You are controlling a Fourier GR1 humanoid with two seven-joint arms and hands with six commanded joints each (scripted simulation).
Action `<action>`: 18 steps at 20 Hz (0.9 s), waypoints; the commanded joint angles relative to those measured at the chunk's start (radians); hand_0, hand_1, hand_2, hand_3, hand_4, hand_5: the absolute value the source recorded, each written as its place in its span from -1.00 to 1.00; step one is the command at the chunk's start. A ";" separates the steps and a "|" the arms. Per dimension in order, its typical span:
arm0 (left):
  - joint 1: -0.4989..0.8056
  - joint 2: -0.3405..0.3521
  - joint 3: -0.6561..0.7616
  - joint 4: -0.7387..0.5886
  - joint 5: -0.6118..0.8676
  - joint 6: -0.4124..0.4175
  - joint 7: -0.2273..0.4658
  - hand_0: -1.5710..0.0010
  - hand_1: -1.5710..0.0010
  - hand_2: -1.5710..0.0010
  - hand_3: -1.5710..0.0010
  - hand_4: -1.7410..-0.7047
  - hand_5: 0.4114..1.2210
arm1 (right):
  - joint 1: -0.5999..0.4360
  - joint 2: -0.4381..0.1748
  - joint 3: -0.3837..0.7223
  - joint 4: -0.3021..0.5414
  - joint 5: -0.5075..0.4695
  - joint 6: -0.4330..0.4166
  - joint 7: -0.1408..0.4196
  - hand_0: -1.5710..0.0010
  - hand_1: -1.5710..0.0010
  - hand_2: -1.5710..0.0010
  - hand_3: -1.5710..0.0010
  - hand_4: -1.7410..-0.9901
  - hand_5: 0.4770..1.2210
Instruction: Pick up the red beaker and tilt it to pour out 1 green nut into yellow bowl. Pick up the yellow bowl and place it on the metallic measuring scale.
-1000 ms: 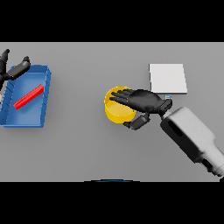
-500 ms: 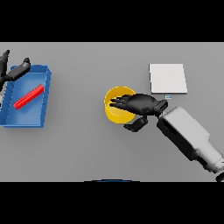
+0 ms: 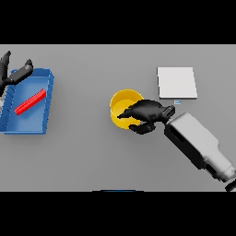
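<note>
Yellow bowl (image 3: pixel 123 103): stands on the grey table (image 3: pixel 92 152) near the middle, left of and below the scale, well apart from the tray.
Right hand (image 3: pixel 146 113): lies over the bowl's right rim, fingers curled over the rim into the bowl and the thumb curled below against the outer wall, so the rim is pinched between them.
Right arm (image 3: pixel 198 145): white and grey, comes in from the lower right.
Scale (image 3: pixel 177 82): a pale flat square up and to the right of the bowl, near the hand but not touching it.
Blue tray (image 3: pixel 27 103): at the table's left side, holding a red stick-like thing (image 3: pixel 31 102) that lies slantwise.
Left hand (image 3: pixel 13 74): at the tray's upper left corner, fingers spread and straight, holding nothing.
</note>
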 commanded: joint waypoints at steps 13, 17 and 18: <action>0.000 -0.003 0.008 0.036 0.005 -0.023 -0.028 1.00 1.00 1.00 1.00 0.85 -0.22 | -0.015 -0.052 -0.017 -0.079 -0.041 0.070 0.046 -0.91 -0.90 -0.89 -0.66 -0.91 0.97; 0.010 0.010 0.006 0.014 0.001 -0.014 -0.031 1.00 1.00 1.00 1.00 0.84 -0.21 | -0.021 -0.086 -0.050 -0.149 -0.075 0.104 0.080 -0.96 -0.96 -0.96 -0.70 -0.94 0.99; 0.011 0.004 0.003 0.020 -0.003 -0.011 -0.034 1.00 1.00 1.00 1.00 0.84 -0.21 | -0.024 -0.097 -0.058 -0.168 -0.086 0.116 0.090 -0.97 -0.97 -0.96 -0.69 -0.95 0.99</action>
